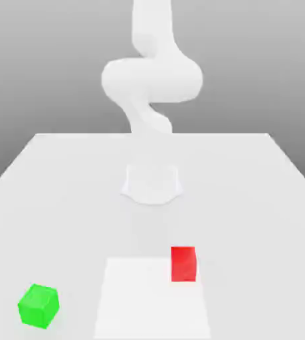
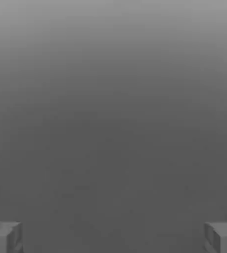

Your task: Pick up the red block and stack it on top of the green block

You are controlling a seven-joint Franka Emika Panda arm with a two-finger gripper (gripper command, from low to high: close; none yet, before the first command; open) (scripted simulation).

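The red block (image 1: 183,263) is seen on the white bench (image 1: 62,186), toward the near edge, a bit to the exterior view's right of centre. It is set at the corner of a brighter rectangular patch (image 1: 141,299) on the bench surface. The green block (image 1: 38,306) is found well apart from it, near the front corner on the exterior view's left, turned slightly so that two side faces are shown. Neither block is touched by anything. The white arm (image 1: 151,80) is raised above the bench's far-middle area, w/ a pale round base (image 1: 153,184) below it. In the hand view the tool (image 2: 113,237) is seen w/ its two fingertips (image 2: 4,237) spread wide apart; nothing is held between them.
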